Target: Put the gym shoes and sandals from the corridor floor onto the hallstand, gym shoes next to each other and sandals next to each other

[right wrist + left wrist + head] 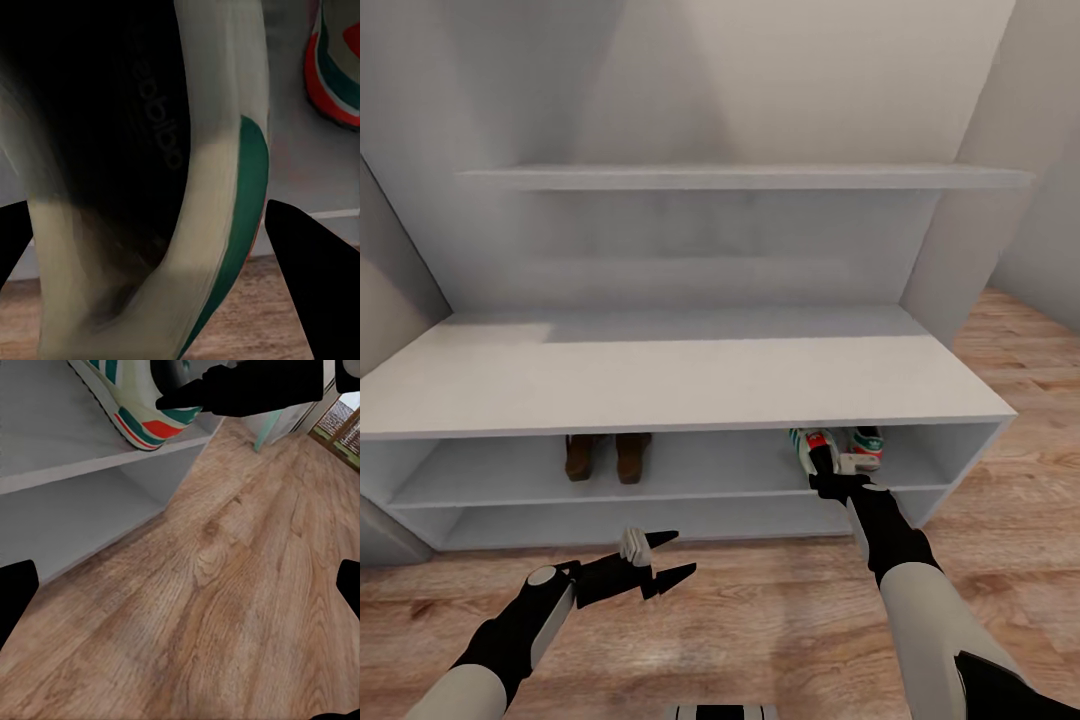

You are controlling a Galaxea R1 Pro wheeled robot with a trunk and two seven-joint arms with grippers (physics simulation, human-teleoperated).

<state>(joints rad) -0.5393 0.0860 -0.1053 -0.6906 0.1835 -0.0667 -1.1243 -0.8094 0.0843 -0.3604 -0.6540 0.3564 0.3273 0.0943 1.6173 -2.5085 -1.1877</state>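
The hallstand [660, 380] fills the head view, with both sandals [608, 455] side by side on its middle tier, left of centre. The two gym shoes stand together on the same tier at the right. My right gripper [826, 478] has its fingers on either side of the heel of the left gym shoe [812, 443], which rests at the shelf's front edge; the other gym shoe [866, 445] is just right of it. In the right wrist view the left shoe's collar [225, 187] sits between the fingers. My left gripper [678, 557] hovers open above the corridor floor [760, 620], holding nothing.
A long upper shelf [740, 178] spans the back wall above the bench top. A grey wall panel stands at the right [980, 200], with open plank floor beyond it. The bottom tier [610, 520] holds nothing. My right arm [240, 390] crosses the left wrist view.
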